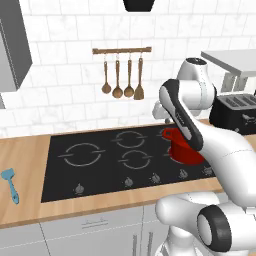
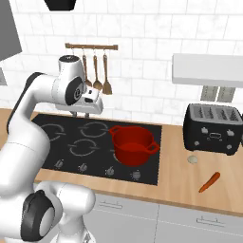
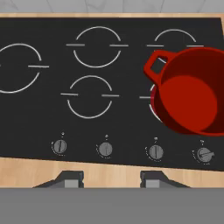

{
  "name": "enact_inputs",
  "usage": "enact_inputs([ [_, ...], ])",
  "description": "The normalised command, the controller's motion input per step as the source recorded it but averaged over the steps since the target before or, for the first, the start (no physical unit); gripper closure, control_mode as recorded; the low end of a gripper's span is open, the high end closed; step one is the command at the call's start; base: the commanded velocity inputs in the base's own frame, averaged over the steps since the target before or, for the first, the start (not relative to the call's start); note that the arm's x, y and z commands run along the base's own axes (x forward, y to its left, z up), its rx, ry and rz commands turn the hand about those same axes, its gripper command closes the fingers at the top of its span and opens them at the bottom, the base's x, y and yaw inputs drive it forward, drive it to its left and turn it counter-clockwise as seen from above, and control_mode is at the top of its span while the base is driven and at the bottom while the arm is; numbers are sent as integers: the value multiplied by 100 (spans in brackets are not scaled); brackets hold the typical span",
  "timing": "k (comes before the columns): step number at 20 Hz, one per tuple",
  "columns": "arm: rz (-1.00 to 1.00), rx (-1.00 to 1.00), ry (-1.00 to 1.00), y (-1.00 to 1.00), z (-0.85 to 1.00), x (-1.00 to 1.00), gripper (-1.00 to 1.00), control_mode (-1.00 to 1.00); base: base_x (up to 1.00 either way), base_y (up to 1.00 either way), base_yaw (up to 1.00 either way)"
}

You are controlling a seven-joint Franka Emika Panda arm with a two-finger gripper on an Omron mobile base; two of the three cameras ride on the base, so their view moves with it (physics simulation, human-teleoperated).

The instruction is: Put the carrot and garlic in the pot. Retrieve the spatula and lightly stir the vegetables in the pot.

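Arm hides much of the pot (image 1: 184, 150) from the left

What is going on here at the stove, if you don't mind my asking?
The robot's gripper hovers empty above the cooktop. The red pot sits empty on a burner. The carrot and garlic lie on the counter by the toaster, and the blue spatula lies left of the cooktop.

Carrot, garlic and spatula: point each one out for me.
Carrot (image 2: 209, 182), right base view, middle of the stick.
Garlic (image 2: 192, 159), right base view, centre of the bulb.
Spatula (image 1: 10, 183), left base view, top of the handle.
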Motion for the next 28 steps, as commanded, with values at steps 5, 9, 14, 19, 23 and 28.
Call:
enact_inputs([
  [5,0,0,0,0,0,0,-100,100,0,-9,0],
  [9,0,0,0,0,0,0,-100,100,0,-68,-2],
  [14,0,0,0,0,0,0,-100,100,5,-76,-3],
  [19,0,0,0,0,0,0,-100,100,8,-68,-2],
  [23,0,0,0,0,0,0,-100,100,14,-62,0],
  [28,0,0,1,-18,-15,3,-100,-100,7,-14,0],
])
